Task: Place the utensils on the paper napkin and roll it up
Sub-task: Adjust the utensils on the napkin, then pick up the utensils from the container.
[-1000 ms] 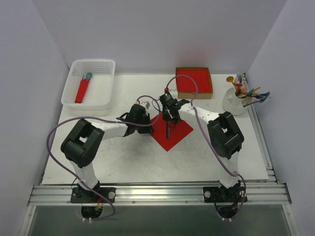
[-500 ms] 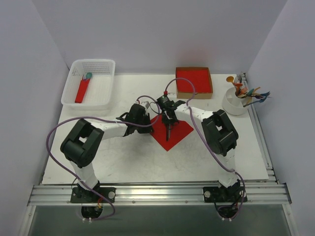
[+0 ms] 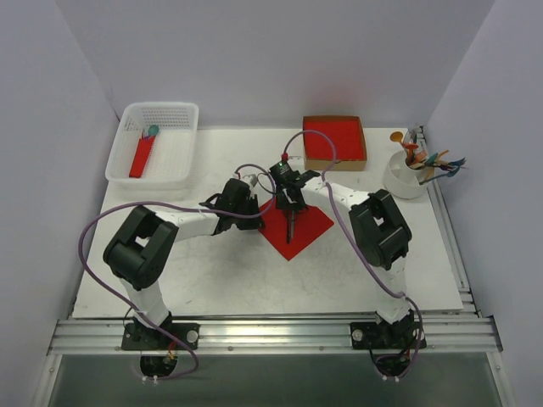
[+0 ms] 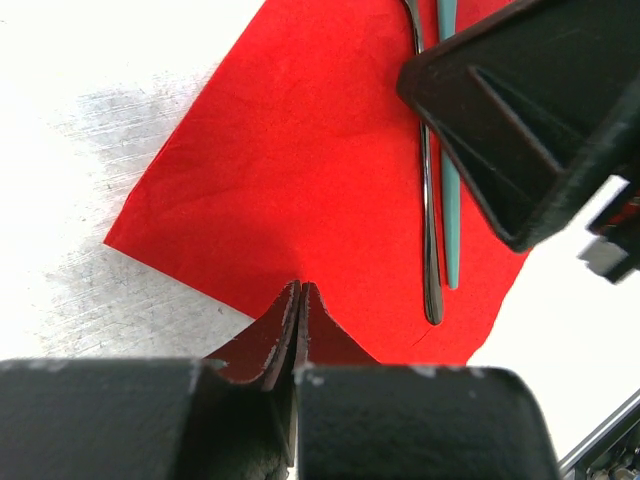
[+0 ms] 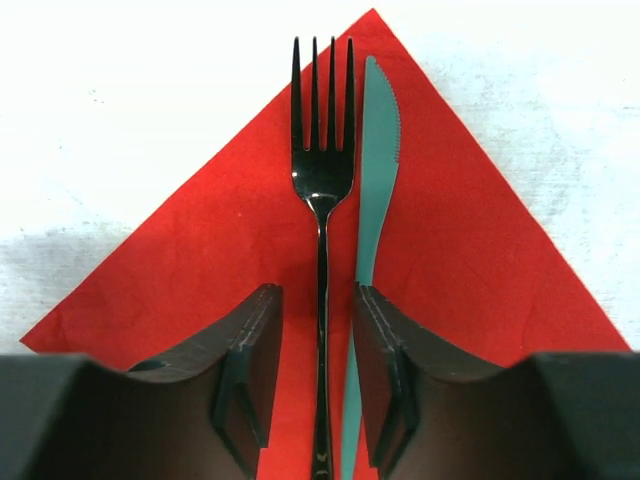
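The red paper napkin (image 3: 310, 224) lies flat as a diamond on the table's middle. On it, side by side, rest a dark fork (image 5: 322, 190) and a teal knife (image 5: 374, 180). My right gripper (image 5: 317, 370) hovers over them, open. Its fingers (image 5: 250, 360) straddle the fork's handle without touching it, and the knife's handle passes under the right finger. In the left wrist view my left gripper (image 4: 301, 296) is shut, its tips resting on the napkin (image 4: 300, 150) near its near edge. The fork's handle end (image 4: 431, 270) and the knife's handle (image 4: 450, 220) lie further right.
A white basket (image 3: 174, 127) at the back left holds a red roll with a teal spoon head (image 3: 142, 156). A cardboard box of red napkins (image 3: 334, 141) sits at the back centre. At the right stands a white cup (image 3: 400, 180) of colourful cutlery.
My right gripper has opened and let go of the fork, which now lies on the napkin beside the knife. The right arm shifted slightly left. The left arm has not moved.
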`<state>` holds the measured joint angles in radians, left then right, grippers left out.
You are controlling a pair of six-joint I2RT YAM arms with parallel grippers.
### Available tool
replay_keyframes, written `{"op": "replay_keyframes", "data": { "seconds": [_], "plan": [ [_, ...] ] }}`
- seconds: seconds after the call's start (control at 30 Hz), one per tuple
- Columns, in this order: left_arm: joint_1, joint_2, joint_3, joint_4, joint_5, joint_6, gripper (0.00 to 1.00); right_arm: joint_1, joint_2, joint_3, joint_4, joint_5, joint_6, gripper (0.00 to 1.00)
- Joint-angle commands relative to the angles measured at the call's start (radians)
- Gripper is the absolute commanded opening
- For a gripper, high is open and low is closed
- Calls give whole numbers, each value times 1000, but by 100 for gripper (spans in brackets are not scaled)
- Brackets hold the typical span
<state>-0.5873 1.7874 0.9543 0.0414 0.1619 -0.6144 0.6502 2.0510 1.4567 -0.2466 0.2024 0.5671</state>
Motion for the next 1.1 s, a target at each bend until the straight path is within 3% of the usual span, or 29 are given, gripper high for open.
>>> {"op": "replay_keyframes", "data": {
  "seconds": [0.0,0.17,0.23,0.37,0.47,0.7,0.77,0.83,0.93,1.0,1.07],
  "plan": [
    [7,-45,15,3,7,19,2,-9,-95,39,-17,23,-32,35],
    [7,-94,14,-24,-7,24,4,-102,-221,16,-31,45,-99,36],
    [7,-132,11,-37,-30,27,14,-138,-309,-2,-42,57,-116,36],
    [7,-204,-8,-40,-51,28,25,-262,-474,-62,-68,72,-154,36],
    [7,-258,-17,-70,-71,36,42,-377,-589,-113,-79,74,-185,37],
    [7,-385,-90,-60,-117,85,48,-632,-709,-167,-102,59,-173,32],
    [7,-434,-115,-55,-130,90,60,-702,-726,-191,-100,23,-151,35],
    [7,-491,-158,-25,-142,105,64,-725,-753,-212,-83,23,-124,37],
    [9,-569,-210,-6,-176,123,83,-762,-781,-248,-63,29,-98,40],
    [9,-608,-233,6,-200,136,100,-785,-784,-252,-63,48,-56,40],
    [9,-660,-275,27,-217,140,94,-805,-763,-242,-78,48,-1,41]
  ]
}}
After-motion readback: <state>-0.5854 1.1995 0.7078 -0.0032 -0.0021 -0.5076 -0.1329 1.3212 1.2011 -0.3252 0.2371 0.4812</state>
